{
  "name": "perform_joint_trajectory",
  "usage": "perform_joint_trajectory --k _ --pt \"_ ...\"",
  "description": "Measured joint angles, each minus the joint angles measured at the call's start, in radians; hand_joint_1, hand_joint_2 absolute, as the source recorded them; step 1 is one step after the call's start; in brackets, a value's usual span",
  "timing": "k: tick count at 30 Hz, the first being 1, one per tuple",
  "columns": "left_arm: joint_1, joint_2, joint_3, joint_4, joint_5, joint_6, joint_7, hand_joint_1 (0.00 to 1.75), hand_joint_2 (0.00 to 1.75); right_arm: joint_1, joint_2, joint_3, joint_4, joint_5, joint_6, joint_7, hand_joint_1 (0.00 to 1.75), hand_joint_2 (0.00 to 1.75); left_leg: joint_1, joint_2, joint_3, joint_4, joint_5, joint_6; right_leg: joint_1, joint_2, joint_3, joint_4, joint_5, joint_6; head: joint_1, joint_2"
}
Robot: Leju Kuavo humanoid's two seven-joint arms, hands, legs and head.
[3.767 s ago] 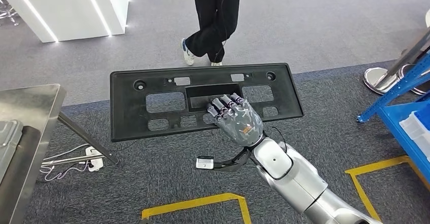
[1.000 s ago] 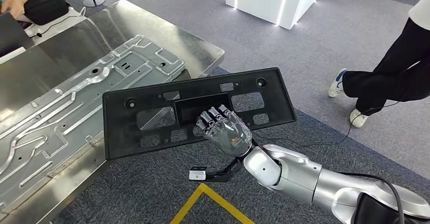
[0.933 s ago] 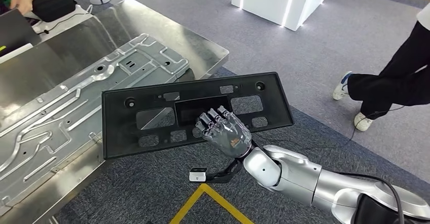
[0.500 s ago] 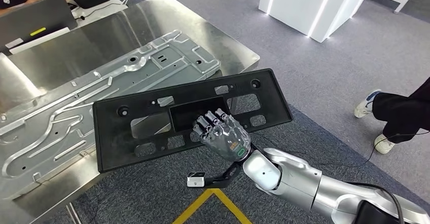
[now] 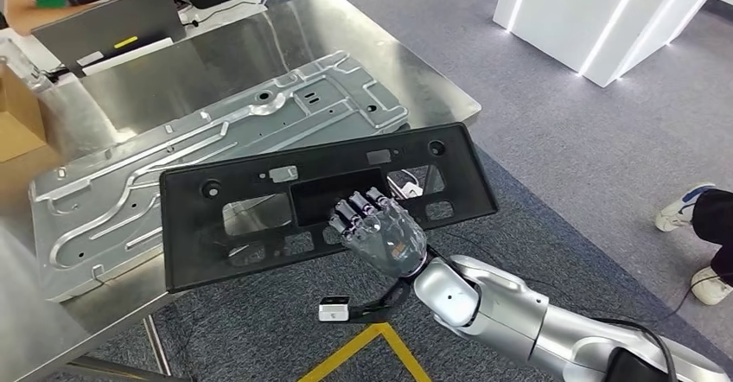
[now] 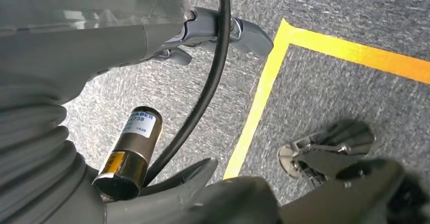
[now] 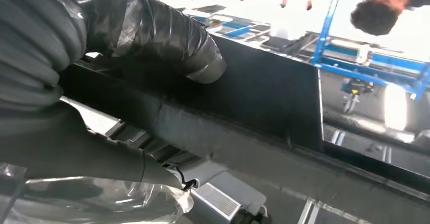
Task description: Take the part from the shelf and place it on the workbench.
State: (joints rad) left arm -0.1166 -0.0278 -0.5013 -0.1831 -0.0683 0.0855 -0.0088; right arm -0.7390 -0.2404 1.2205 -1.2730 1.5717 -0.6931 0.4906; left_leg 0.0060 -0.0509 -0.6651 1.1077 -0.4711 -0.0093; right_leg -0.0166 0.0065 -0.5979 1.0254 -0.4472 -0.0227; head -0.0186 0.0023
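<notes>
the part (image 5: 259,213), a wide flat black plastic panel full of cut-outs, hangs in the air with its far half over the workbench (image 5: 398,62), above a grey metal plate (image 5: 173,166) lying there. the right hand (image 5: 380,231) grasps it at the middle slot edge, fingers hooked through. it looks light and stiff, but one central hold lets the long ends swing or tip. the left hand is open and empty.

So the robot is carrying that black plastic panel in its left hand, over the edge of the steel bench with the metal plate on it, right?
Not quite: it is the right hand that grips the black plastic panel, as the head view shows. The rest holds: the panel overhangs the steel bench and its metal plate.
</notes>
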Motion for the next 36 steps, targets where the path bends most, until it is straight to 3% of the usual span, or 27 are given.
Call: perform_joint_trajectory --k 2,3,4,5,8,10,12,14,17,18,19,20,23,25,27,28,30,31,33,34,35,36 --pt "-0.003 0.0 0.0 0.0 0.0 0.0 0.0 0.0 1.75 0.008 0.002 -0.003 0.0 0.0 0.0 -0.002 1.75 1.75 0.002 0.035 -0.062 0.128 -0.059 -0.007 0.004 -0.021 0.001 0.0 -0.002 -0.005 -0.002 0.0" --pt "-0.003 0.0 0.0 0.0 0.0 0.0 0.0 0.0 1.75 0.012 0.002 -0.003 0.001 0.0 0.0 -0.003 1.75 1.75 0.004 0.041 -0.084 0.173 -0.072 -0.009 0.005 -0.032 0.001 0.0 -0.003 -0.006 -0.002 0.0" --pt "-0.002 0.0 0.0 0.0 0.0 0.0 0.0 0.0 1.75 0.017 0.003 -0.003 0.001 0.0 0.0 -0.005 1.75 1.75 0.005 0.044 -0.09 0.184 -0.066 -0.011 0.006 -0.043 0.002 0.001 -0.005 -0.006 -0.002 0.0" --pt "-0.001 0.001 0.0 0.0 -0.001 0.0 0.0 0.0 1.75 0.02 0.003 -0.004 0.001 0.0 0.0 -0.007 1.75 1.75 0.005 0.047 -0.075 0.156 -0.042 -0.011 0.006 -0.052 0.003 0.001 -0.007 -0.004 -0.002 0.0" --pt "-0.003 0.003 0.0 0.0 -0.002 0.0 0.0 0.0 1.75 0.022 0.005 -0.012 0.0 0.0 0.0 -0.015 1.75 1.75 0.0 0.087 0.026 -0.038 0.038 0.0 0.01 -0.077 0.009 0.005 -0.015 0.004 -0.002 0.0" --pt "-0.006 0.004 0.0 0.0 -0.003 0.0 0.0 0.0 1.75 0.022 0.007 -0.018 0.0 0.0 0.0 -0.019 1.75 1.75 -0.007 0.099 0.05 -0.088 0.045 0.012 0.014 -0.091 0.012 0.005 -0.018 0.012 -0.002 0.0" --pt "-0.005 0.005 0.0 0.0 -0.004 0.0 0.0 0.0 1.75 0.022 0.009 -0.021 0.0 0.0 0.0 -0.024 1.75 1.75 -0.006 0.081 0.05 -0.092 0.049 0.023 0.015 -0.101 0.015 0.004 -0.021 0.023 -0.002 0.0" --pt "-0.004 0.005 0.0 0.0 -0.004 0.0 0.0 0.0 1.75 0.022 0.012 -0.026 -0.001 0.0 0.0 -0.03 1.75 1.75 0.0 0.065 0.056 -0.1 0.055 0.034 0.012 -0.075 0.008 0.03 -0.043 0.033 -0.001 0.0" --pt "-0.008 0.005 0.001 0.0 -0.006 0.0 0.0 0.0 1.75 0.027 0.013 -0.03 -0.002 0.0 0.0 -0.034 1.75 1.75 0.003 0.04 0.057 -0.104 0.058 0.045 0.008 -0.017 -0.074 0.209 -0.134 0.04 0.001 0.0" --pt "-0.008 0.006 0.001 0.0 -0.006 0.0 0.0 0.0 1.75 0.031 0.013 -0.031 -0.002 0.0 0.0 -0.034 1.75 1.75 0.003 0.029 0.056 -0.103 0.058 0.046 0.008 -0.012 -0.105 0.268 -0.153 0.041 0.001 0.0" --pt "-0.008 0.006 0.001 0.0 -0.006 0.0 0.0 0.0 1.75 0.034 0.012 -0.031 -0.001 0.0 0.0 -0.034 1.75 1.75 0.002 0.018 0.056 -0.102 0.058 0.046 0.007 -0.01 -0.12 0.292 -0.15 0.041 0.001 0.0" --pt "-0.007 0.006 0.001 0.0 -0.006 -0.001 0.0 0.0 1.75 0.037 0.012 -0.031 -0.001 0.0 0.0 -0.034 1.75 1.75 0.002 0.006 0.056 -0.1 0.057 0.046 0.007 -0.008 -0.115 0.275 -0.128 0.039 0.001 0.0" --pt "-0.006 0.005 0.001 0.0 -0.006 -0.001 0.0 0.0 1.75 0.037 0.012 -0.033 -0.001 0.0 0.0 -0.035 1.75 1.75 0.001 -0.026 0.054 -0.089 0.054 0.039 0.004 0.026 -0.028 0.079 -0.029 0.031 0.001 0.0" --pt "-0.007 0.004 0.001 0.0 -0.006 -0.001 0.0 0.0 1.75 0.037 0.012 -0.033 -0.001 0.0 0.0 -0.035 1.75 1.75 0.001 -0.041 0.048 -0.086 0.053 0.029 0.005 0.043 -0.001 0.016 -0.015 0.029 0.001 0.0" --pt "-0.004 0.005 0.001 0.0 -0.006 -0.001 0.0 0.0 1.75 0.037 0.013 -0.034 -0.002 0.0 0.0 -0.036 1.75 1.75 0.002 -0.054 0.045 -0.089 0.055 0.016 0.006 0.029 0.003 0.012 -0.014 0.023 0.001 0.0" --pt "-0.002 0.006 0.001 0.0 -0.006 -0.001 0.0 0.0 1.75 0.037 0.014 -0.034 -0.002 0.0 0.0 -0.037 1.75 1.75 0.001 -0.048 0.042 -0.085 0.052 0.01 0.004 0.021 0.006 0.007 -0.011 0.017 0.001 0.0" --pt "-0.001 0.008 0.001 0.0 -0.007 -0.001 0.0 0.0 1.75 0.036 0.017 -0.036 -0.002 0.0 0.0 -0.04 1.75 1.75 -0.001 -0.011 0.018 -0.031 0.018 0.001 -0.001 0.003 0.011 -0.002 -0.006 0.005 -0.002 0.0" --pt "-0.002 0.008 0.001 0.0 -0.007 -0.001 -0.001 0.0 1.75 0.036 0.018 -0.037 -0.002 0.0 0.0 -0.041 1.75 1.75 0.0 0.014 -0.008 0.027 -0.015 -0.002 0.001 -0.007 0.012 -0.003 -0.007 0.001 -0.003 0.0" --pt "-0.004 0.008 0.001 0.0 -0.009 -0.001 -0.001 0.0 1.75 0.037 0.018 -0.039 -0.001 0.0 0.0 -0.042 1.75 1.75 0.004 0.038 -0.071 0.158 -0.072 -0.009 0.003 -0.029 0.012 -0.003 -0.009 -0.003 -0.004 0.0" --pt "-0.003 0.008 0.001 0.0 -0.009 -0.001 -0.002 0.0 1.75 0.038 0.017 -0.039 0.0 0.0 0.0 -0.042 1.75 1.75 0.006 0.042 -0.09 0.198 -0.082 -0.011 0.004 -0.039 0.013 -0.002 -0.011 -0.003 -0.004 0.0" --pt "-0.002 0.008 0.001 0.0 -0.009 -0.001 -0.002 0.0 1.75 0.039 0.017 -0.039 0.0 0.0 0.0 -0.043 1.75 1.75 0.007 0.045 -0.091 0.199 -0.072 -0.013 0.004 -0.049 0.014 -0.002 -0.013 -0.002 -0.004 0.0" --pt "-0.001 0.008 0.001 0.0 -0.009 -0.001 -0.002 0.0 1.75 0.039 0.017 -0.039 0.0 0.0 0.0 -0.043 1.75 1.75 0.008 0.048 -0.073 0.165 -0.047 -0.014 0.004 -0.059 0.016 -0.001 -0.015 -0.001 -0.004 0.0"
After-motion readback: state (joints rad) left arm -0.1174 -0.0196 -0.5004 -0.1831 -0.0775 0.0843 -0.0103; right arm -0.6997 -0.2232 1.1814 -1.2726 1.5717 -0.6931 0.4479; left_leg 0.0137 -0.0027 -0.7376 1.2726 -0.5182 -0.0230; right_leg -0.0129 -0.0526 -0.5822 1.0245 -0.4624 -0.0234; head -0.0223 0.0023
